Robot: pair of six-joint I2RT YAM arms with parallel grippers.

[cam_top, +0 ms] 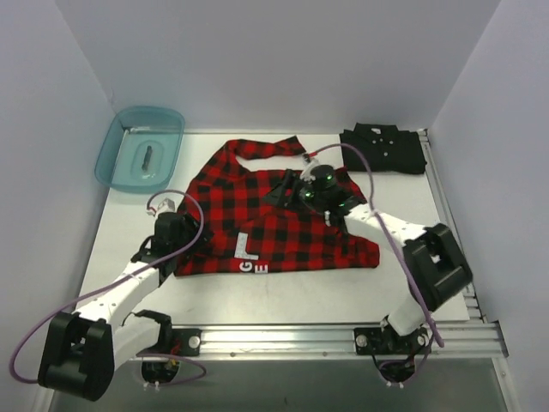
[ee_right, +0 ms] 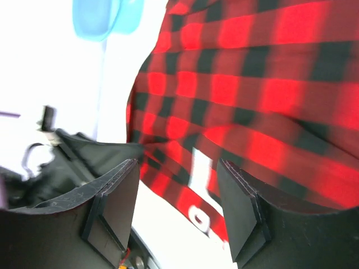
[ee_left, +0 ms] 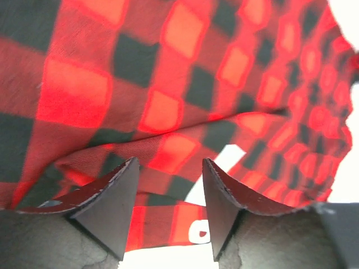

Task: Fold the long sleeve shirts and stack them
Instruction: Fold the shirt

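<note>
White block letters (cam_top: 250, 255) near the hem of the plaid shirt (cam_top: 274, 215) read L, G, E, perhaps part of a longer word. Two shirts lay on the white table (cam_top: 283, 296): the plaid spread mid-table, the black shirt (cam_top: 383, 148) folded at the far right. One teal bin (cam_top: 110, 154) sat far left, white walls (cam_top: 257, 60) around. The left gripper (ee_left: 170, 162) at the plaid's edge and the right gripper (ee_right: 178, 163) over it stood parted, grasping nothing.
</note>
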